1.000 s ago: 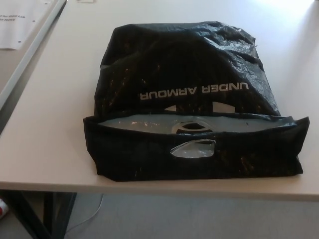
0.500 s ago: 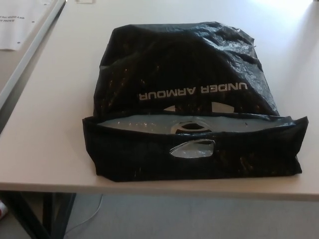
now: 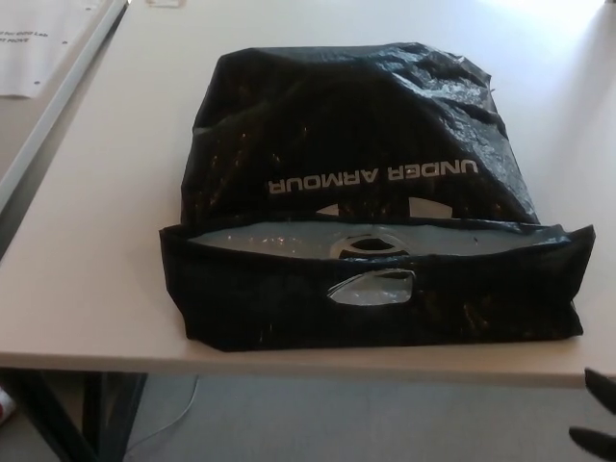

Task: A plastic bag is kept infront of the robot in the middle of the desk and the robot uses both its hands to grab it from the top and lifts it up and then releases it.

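Note:
A black plastic bag with white lettering lies flat on the pale desk, its mouth facing the near edge. The top flap is folded toward me, with an oval handle cut-out in it and a pale lining showing inside. Two black fingertips of my right hand show at the bottom right corner, below the desk edge and apart from the bag. My left hand does not show.
A second desk with a white sheet of paper stands at the far left, a narrow gap between the two. Dark desk legs and grey floor show below the near edge.
The fingertips of my right hand have come into the bottom right corner. The bag lies as before.

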Available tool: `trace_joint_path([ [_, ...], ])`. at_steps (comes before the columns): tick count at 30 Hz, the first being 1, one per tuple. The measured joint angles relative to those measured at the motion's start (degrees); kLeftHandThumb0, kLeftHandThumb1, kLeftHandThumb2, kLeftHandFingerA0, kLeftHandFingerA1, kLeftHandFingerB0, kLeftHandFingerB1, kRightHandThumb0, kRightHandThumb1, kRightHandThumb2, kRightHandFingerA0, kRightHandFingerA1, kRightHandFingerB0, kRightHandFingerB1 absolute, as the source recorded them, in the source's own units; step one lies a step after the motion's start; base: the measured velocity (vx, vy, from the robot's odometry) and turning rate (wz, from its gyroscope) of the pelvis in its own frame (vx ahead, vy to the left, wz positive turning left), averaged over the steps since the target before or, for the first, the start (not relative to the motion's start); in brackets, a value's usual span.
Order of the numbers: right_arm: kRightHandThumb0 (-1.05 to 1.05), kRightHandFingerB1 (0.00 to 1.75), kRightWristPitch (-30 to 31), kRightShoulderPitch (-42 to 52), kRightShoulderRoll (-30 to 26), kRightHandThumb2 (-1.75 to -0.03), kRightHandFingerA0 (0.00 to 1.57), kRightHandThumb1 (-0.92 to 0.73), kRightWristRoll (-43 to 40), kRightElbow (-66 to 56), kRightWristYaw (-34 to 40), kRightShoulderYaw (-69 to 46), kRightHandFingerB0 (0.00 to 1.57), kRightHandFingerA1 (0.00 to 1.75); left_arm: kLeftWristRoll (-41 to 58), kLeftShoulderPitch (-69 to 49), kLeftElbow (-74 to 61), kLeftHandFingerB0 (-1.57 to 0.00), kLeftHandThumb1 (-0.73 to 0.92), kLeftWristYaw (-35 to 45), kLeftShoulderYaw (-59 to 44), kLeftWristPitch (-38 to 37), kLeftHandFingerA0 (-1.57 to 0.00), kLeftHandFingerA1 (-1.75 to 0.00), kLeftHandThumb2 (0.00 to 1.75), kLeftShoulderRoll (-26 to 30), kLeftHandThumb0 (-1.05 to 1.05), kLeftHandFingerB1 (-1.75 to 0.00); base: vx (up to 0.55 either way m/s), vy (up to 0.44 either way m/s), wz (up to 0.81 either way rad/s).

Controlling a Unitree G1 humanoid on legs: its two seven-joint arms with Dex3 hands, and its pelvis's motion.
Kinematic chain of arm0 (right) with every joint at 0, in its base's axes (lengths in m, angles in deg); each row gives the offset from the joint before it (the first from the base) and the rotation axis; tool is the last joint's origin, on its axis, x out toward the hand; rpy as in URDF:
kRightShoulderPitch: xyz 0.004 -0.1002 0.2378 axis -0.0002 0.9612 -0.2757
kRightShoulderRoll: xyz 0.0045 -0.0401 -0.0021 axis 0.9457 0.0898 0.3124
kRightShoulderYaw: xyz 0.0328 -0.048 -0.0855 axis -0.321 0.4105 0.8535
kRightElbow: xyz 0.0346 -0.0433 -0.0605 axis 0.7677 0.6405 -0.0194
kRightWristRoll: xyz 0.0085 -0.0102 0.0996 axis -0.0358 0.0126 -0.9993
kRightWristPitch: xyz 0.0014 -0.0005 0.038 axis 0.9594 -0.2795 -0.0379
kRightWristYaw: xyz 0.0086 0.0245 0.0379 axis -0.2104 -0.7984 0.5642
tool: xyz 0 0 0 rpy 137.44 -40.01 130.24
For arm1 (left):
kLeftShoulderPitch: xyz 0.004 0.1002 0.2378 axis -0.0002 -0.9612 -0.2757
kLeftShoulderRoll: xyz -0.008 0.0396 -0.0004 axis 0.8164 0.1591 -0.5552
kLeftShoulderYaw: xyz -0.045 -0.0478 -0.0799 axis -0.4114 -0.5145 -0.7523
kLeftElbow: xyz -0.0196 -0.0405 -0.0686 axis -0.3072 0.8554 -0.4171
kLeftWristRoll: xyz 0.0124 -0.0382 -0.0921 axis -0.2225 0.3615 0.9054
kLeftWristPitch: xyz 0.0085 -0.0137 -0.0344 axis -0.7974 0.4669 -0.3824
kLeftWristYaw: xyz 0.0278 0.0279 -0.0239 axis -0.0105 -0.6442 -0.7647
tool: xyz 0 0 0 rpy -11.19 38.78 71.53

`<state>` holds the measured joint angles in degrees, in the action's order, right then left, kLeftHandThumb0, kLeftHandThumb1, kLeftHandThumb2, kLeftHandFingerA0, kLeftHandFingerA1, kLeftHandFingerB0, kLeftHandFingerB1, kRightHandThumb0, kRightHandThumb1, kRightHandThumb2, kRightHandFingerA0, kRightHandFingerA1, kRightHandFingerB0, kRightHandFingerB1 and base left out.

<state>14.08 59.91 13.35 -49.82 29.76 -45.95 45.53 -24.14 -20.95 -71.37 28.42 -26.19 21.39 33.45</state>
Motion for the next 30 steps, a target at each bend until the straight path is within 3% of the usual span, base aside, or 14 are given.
trace_joint_path([
  [5, -0.52, 0.33, 0.1, -1.5, -0.4, -0.72, 0.25, -0.43, -3.0, -9.6, -0.8, -2.0, 0.07, 0.45, 3.2, 0.9, -9.0, -0.17, 0.56, 0.0, -2.3, -1.9, -0.28, -0.39, 0.57, -0.1, -0.33, -0.3, 0.0, 0.0, 0.0],
  [6, -0.56, 0.32, 0.3, -1.8, -0.6, -0.71, 0.17, -0.42, -3.6, -10.9, -1.1, -2.4, 0.08, 0.43, 3.9, 1.4, -9.8, -0.15, 0.55, 0.1, -2.6, -2.0, -0.3, -0.4, 0.57, -0.1, -0.34, -0.3, 0.0, 0.0, 0.0],
  [7, -0.31, 0.49, 0.6, -2.8, -1.1, -0.9, 0.02, -0.36, -3.8, -12.2, -1.3, -3.3, 0.0, 0.49, 4.5, 2.3, -10.4, -0.15, 0.53, 0.1, -3.2, -2.1, -0.31, -0.4, 0.57, 0.0, -0.37, -0.3, 0.0, 0.0, 0.0],
  [8, -0.56, 0.28, 0.9, -3.5, -1.4, -0.69, 0.1, -0.39, -3.8, -12.6, -1.4, -4.0, 0.06, 0.42, 4.6, 3.0, -10.5, -0.12, 0.41, 0.2, -3.6, -2.0, -0.27, -0.46, 0.67, 0.2, -0.46, -0.38, 0.0, 0.0, 0.0],
  [14, -0.5, 0.26, 6.2, -11.8, -4.3, -0.76, 0.0, -0.33, -3.6, -12.4, -2.1, -7.4, 0.01, 0.41, 5.5, 9.4, -10.4, -0.17, 0.48, 0.9, -5.3, -0.1, -0.33, -0.37, 0.55, 4.1, -0.36, -0.28, 0.0, 0.0, 0.0],
  [16, -0.62, 0.13, 7.6, -14.2, -4.9, -0.77, 0.0, -0.39, -3.5, -11.4, -2.4, -7.6, 0.0, 0.24, 5.8, 11.3, -9.7, -0.13, 0.36, 1.2, -5.7, 0.7, -0.32, -0.43, 0.61, 5.7, -0.43, -0.34, 0.0, 0.0, 0.0],
  [18, -0.68, 0.06, 10.0, -20.5, -6.9, -0.78, 0.09, -0.41, -3.0, -7.8, -3.0, -7.5, 0.0, 0.34, 6.0, 15.6, -7.7, -0.12, 0.35, 1.9, -5.9, 2.8, -0.34, -0.43, 0.61, 9.0, -0.45, -0.34, 0.0, 0.0, 0.0],
  [21, -0.74, 0.0, 12.6, -26.5, -8.9, -0.78, 0.06, -0.44, -1.5, -4.0, -3.5, -6.7, 0.0, 0.23, 5.9, 20.6, -4.2, -0.14, 0.34, 2.6, -6.0, 4.3, -0.35, -0.43, 0.58, 11.8, -0.4, -0.33, 0.0, 0.0, 0.0],
  [22, -0.68, 0.0, 13.5, -28.5, -9.7, -0.74, 0.08, -0.41, -0.9, -2.4, -3.6, -6.3, 0.0, 0.31, 5.8, 22.3, -2.9, -0.12, 0.34, 2.8, -6.0, 5.0, -0.34, -0.44, 0.62, 12.6, -0.47, -0.34, 0.0, 0.0, 0.0],
  [23, -0.65, 0.0, 14.6, -30.6, -10.5, -0.56, 0.08, -0.5, 0.1, -0.8, -3.9, -5.7, 0.0, 0.31, 5.5, 24.2, -1.6, -0.11, 0.35, 3.0, -6.0, 5.6, -0.33, -0.45, 0.61, 13.3, -0.47, -0.33, 0.0, 0.0, 0.0],
  [24, -0.65, 0.0, 15.5, -32.1, -11.1, -0.56, 0.08, -0.5, 0.7, 0.3, -4.0, -5.3, 0.0, 0.31, 5.1, 25.6, -0.7, -0.11, 0.35, 3.1, -6.0, 6.1, -0.33, -0.45, 0.61, 13.7, -0.47, -0.33, 0.0, 0.0, 0.0],
  [25, -0.61, 0.0, 16.1, -33.1, -11.4, -0.69, 0.05, -0.36, 1.2, 1.0, -4.1, -4.9, 0.0, 0.32, 4.7, 26.4, -0.1, -0.11, 0.35, 3.1, -6.0, 6.4, -0.33, -0.45, 0.62, 13.9, -0.47, -0.33, 0.0, 0.0, 0.0],
  [27, -0.63, 0.0, 17.4, -36.5, -12.4, -0.72, 0.05, -0.39, 3.1, 4.5, -4.1, -3.4, 0.0, 0.31, 3.7, 29.5, 2.4, -0.12, 0.35, 3.2, -5.9, 7.7, -0.32, -0.44, 0.61, 15.0, -0.47, -0.33, 0.0, 0.0, 0.0],
  [30, -0.35, 0.0, 18.0, -41.2, -13.5, -0.55, 0.01, -0.29, 5.8, 10.9, -3.9, -1.2, 0.0, 0.21, 2.8, 33.7, 6.7, -0.12, 0.36, 3.6, -5.6, 9.9, -0.28, -0.44, 0.62, 16.7, -0.49, -0.33, 0.0, 0.0, 0.0],
])
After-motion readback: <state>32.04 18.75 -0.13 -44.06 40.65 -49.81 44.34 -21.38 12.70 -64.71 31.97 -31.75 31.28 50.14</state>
